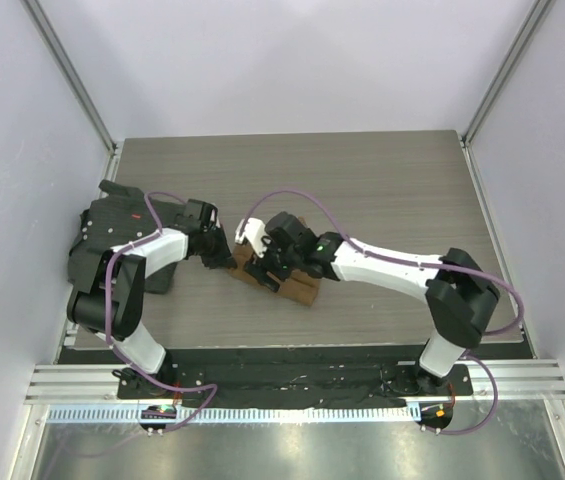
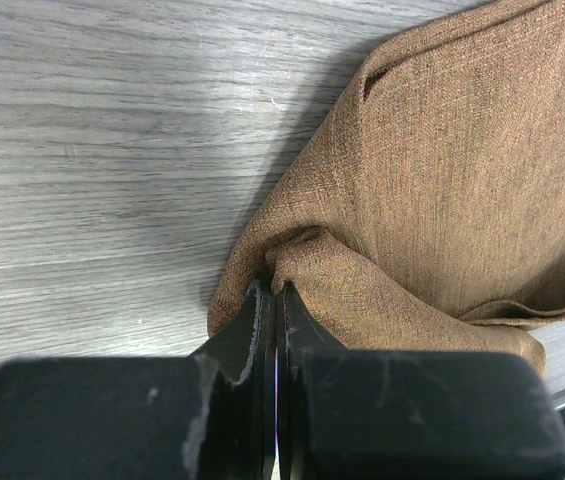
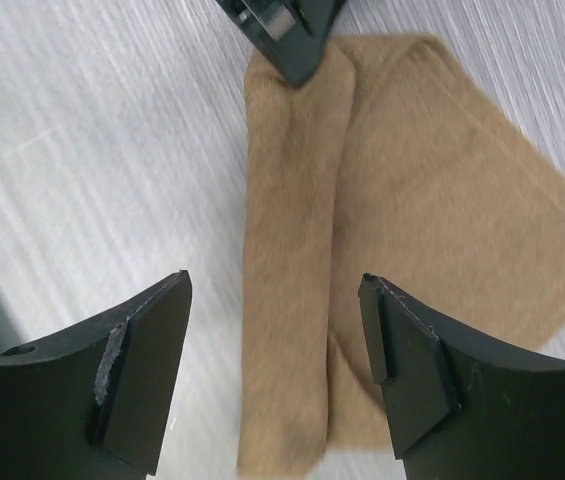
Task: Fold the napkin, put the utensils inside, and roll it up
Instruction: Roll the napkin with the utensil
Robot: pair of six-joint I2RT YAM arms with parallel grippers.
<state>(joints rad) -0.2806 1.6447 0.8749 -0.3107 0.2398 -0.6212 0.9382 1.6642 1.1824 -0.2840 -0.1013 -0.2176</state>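
The tan-brown napkin (image 1: 297,287) lies partly rolled on the wooden table between both arms. In the right wrist view the napkin (image 3: 442,190) has a rolled band (image 3: 292,250) along its left side, and a flat flap spreads to the right. My left gripper (image 1: 222,254) is shut, its tips pinching a puckered fold at the napkin's (image 2: 442,170) end. From the right wrist camera the left gripper (image 3: 287,40) sits on the far end of the roll. My right gripper (image 3: 274,285) hangs open above the roll's near end, touching nothing. The utensils are hidden.
A dark grey-black mat (image 1: 102,235) lies at the table's left edge under the left arm. Grey walls and metal posts close in the table (image 1: 382,180) at the back and on both sides. The arm bases stand on the black strip at the near edge.
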